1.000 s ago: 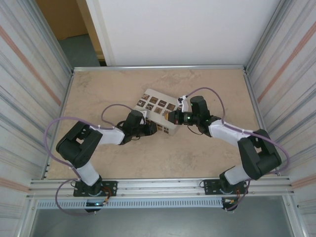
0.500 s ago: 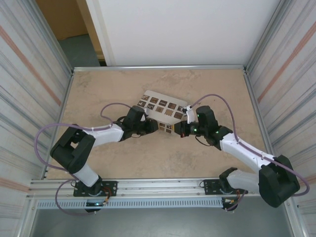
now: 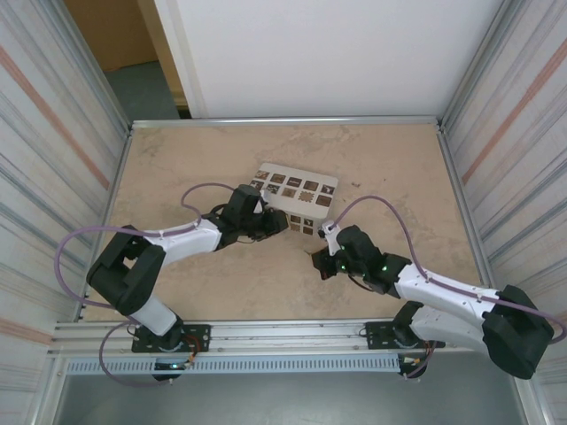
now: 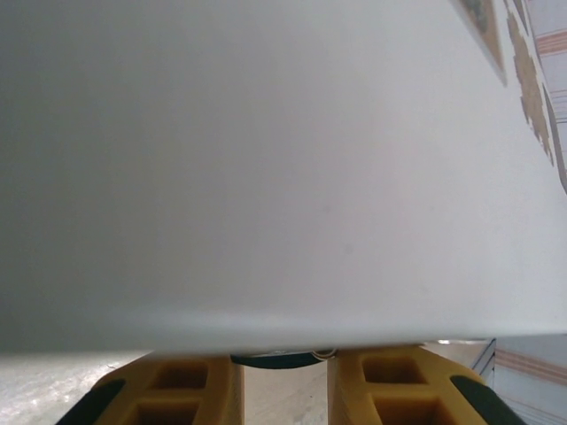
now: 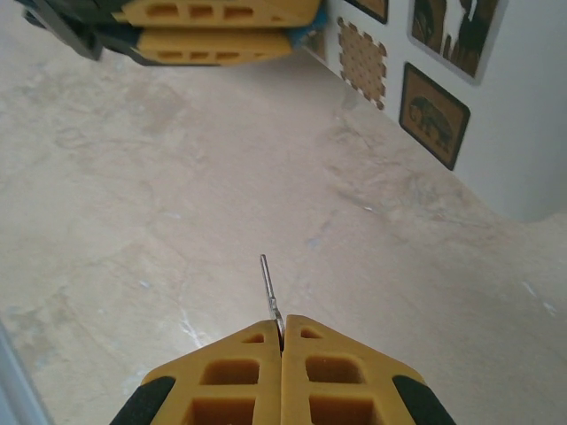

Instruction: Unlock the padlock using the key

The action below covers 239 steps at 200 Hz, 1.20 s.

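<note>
L gripper [image 3: 273,223], jaws narrow, seems to pinch padlock [image 4: 276,359] just beside box [image 3: 297,190]. Padlock prob. tiny, light, hard, slick: hold by body, keyhole free. R gripper [image 5: 282,329] clamps key [image 5: 268,285], blade sticking fwd.

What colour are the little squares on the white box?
Mostly dark brown squares on the box, clearest in the right wrist view.

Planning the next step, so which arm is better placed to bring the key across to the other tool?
Right: its tool is shut on the key, blade pointing toward the left tool beside the box.
</note>
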### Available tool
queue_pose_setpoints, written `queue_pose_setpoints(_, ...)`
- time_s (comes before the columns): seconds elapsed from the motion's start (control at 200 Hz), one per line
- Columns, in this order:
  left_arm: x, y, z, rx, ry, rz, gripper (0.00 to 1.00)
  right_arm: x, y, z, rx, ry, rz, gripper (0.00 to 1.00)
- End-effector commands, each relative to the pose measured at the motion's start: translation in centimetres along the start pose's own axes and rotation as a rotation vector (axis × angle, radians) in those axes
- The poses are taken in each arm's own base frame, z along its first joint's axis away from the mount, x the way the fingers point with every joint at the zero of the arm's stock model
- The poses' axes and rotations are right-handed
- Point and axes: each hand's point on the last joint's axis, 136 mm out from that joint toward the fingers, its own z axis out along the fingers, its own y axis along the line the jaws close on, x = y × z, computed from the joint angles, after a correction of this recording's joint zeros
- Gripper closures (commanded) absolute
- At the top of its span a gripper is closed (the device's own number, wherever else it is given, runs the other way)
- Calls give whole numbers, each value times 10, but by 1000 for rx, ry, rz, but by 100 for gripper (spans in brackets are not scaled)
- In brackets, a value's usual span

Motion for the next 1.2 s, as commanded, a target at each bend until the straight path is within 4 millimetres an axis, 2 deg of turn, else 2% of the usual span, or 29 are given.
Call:
queue_pose_setpoints(0.0,-4,-45,-14,129,13,0,78,-15,-11,-2,93,-102,-39,100)
queue_pose_setpoints(0.867,-1,-70,-21,177,76,-23,77,-54,-1,17,122,-250,-154,100)
queue_pose_setpoints(1.192,0,-74,-22,188,87,-24,77,-65,0,22,131,-299,-159,100)
